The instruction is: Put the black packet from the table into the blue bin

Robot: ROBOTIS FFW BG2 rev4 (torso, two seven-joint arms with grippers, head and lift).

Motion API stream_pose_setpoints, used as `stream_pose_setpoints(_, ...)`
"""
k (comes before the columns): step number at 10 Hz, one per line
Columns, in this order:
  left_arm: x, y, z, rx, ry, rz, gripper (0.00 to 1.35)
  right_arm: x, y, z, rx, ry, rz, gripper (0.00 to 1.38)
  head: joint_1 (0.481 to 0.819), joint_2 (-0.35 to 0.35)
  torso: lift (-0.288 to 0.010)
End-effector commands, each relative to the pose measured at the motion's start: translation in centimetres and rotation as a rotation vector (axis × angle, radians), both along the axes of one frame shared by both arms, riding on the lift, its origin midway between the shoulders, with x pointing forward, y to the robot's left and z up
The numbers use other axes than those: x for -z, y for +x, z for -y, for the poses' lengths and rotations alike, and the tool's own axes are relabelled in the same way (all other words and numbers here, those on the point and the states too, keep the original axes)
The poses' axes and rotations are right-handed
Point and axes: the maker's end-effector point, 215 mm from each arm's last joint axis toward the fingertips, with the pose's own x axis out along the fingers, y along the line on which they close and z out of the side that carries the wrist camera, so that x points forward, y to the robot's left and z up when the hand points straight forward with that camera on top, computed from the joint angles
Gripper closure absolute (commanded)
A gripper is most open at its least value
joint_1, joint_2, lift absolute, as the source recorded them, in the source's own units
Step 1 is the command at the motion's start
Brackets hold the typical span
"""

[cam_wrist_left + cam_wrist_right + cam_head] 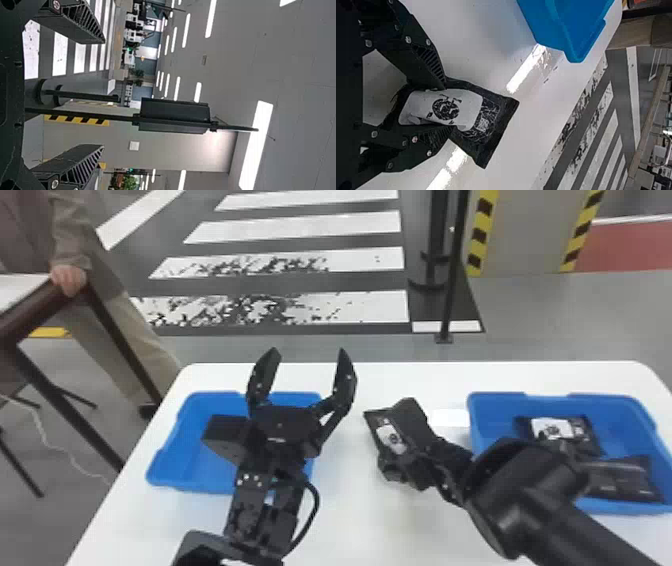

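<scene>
gripping black packet (490, 113) (head view: loaded bin (485, 417)).

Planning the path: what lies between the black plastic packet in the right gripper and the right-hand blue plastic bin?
In the head view, a patch of light glare on the white table, plus part of the right arm.

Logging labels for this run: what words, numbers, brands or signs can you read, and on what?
No text can be read.
Black plastic packet in right claw: white label with round dark emblem, print too small.
Black plastic packet with white label, inside blue plastic bin: too small.
Small white plate on grey wall: nothing legible.
</scene>
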Motion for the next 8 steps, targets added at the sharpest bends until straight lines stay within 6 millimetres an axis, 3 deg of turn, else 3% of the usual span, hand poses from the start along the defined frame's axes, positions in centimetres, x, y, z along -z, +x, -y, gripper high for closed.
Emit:
stream_pose_setpoints(1, 0.0, -0.1, -0.1, -0.001, 0.001, 0.003, 0.09, 0.3, -0.8, -0.7, -0.002, 0.019, -0.021, 1.16, 0.695, 0.162, -0.11)
stream_pose_setpoints(2, 0.2, -0.4, -0.5, -0.006, 0.003, 0.001, 0.09, -0.5, -1.2, -1.9, -0.012, 0.058, -0.013, 1.16, 0.695, 0.17, -0.11)
stream_pose_setpoints(3, 0.5, -0.7, -1.0, -0.014, 0.004, 0.0, 0.09, -2.5, -1.5, -3.7, -0.033, 0.109, 0.019, 1.16, 0.695, 0.181, -0.11)
stream_pose_setpoints(4, 0.7, -1.0, -1.2, -0.016, 0.005, 0.0, 0.09, -5.3, -1.1, -4.6, -0.036, 0.168, 0.067, 1.16, 0.695, 0.202, -0.11)
stream_pose_setpoints(5, 0.7, -1.2, -1.3, -0.016, 0.006, 0.002, 0.09, -9.8, 0.2, -4.5, -0.01, 0.235, 0.154, 1.16, 0.695, 0.215, -0.11)
stream_pose_setpoints(6, 0.9, -1.3, -1.3, -0.015, 0.008, 0.001, 0.09, -14.7, 1.8, -1.6, 0.057, 0.276, 0.263, 1.16, 0.695, 0.228, -0.11)
stream_pose_setpoints(8, 1.0, -1.5, -1.6, -0.018, 0.008, -0.001, 0.09, -22.3, 2.3, 7.2, 0.231, 0.338, 0.42, 1.16, 0.695, 0.19, -0.11)
